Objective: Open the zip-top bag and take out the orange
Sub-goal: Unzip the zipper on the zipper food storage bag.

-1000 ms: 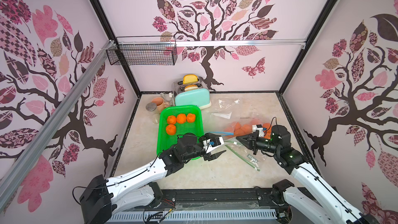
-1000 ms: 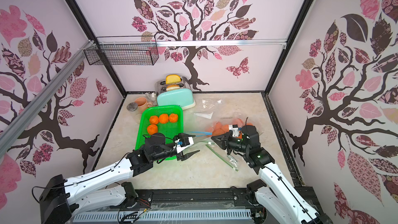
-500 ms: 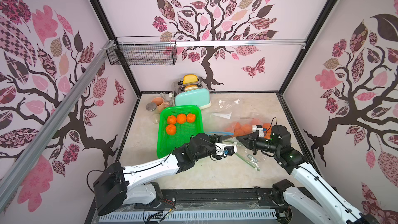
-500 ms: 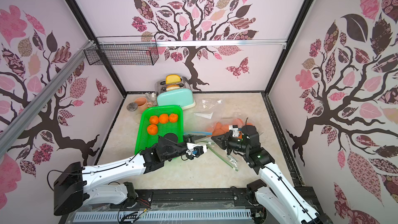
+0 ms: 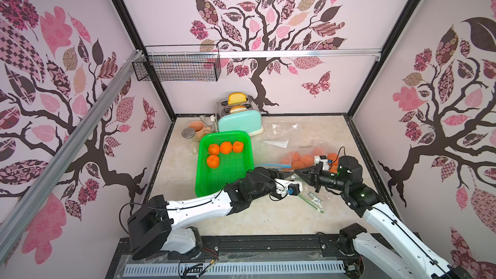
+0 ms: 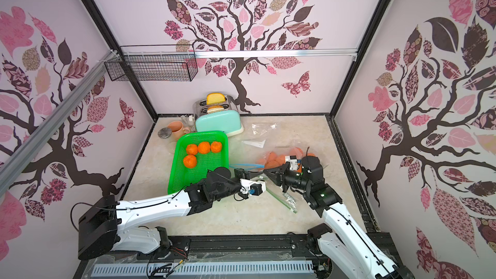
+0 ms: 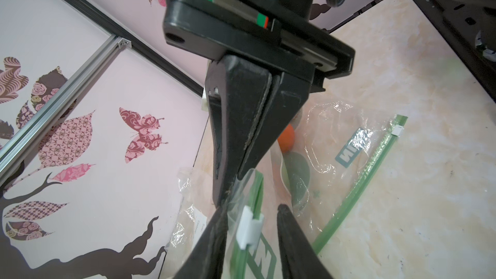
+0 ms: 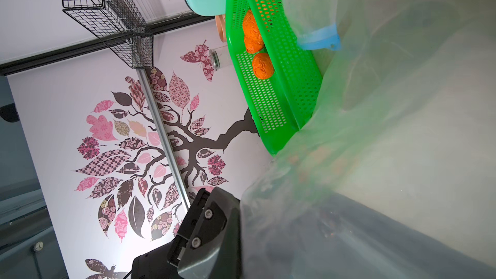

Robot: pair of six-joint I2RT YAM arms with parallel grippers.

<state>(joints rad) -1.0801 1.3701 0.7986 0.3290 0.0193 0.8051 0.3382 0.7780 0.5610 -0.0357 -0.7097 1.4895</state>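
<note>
thin clear film, limp and slick: the zip-top bag [image 7: 261, 257] should weigh almost nothing by itself and will fold or slide if pinched loosely, so any heft comes from the fruit. its stiffest part is the green zip track, and the small hard white slider [image 7: 248, 230] on it looks like the best place to take hold.

the bag sits at the near right of the table [image 5: 241, 218], raised between the two grippers, just right of the green basket [image 5: 198, 167]. the left gripper [image 7: 251, 210] has its fingers apart, one on each side of the slider, not yet pinching it as far as i can see. the right gripper [image 5: 297, 173] has its fingers together, clamped on the bag's top edge beside the track. that should brace the film against a pull along the zip.

the bag is see-through, with green print and glare creases. a second green strip [image 7: 370, 173] lies flat on the table nearby; i cannot tell whether it is the same bag.

further back, an orange [image 7: 286, 140] shows through film behind the right gripper, but which bag holds it is unclear. beyond lies a blue-zipped bag of oranges [image 5: 298, 161].
</note>
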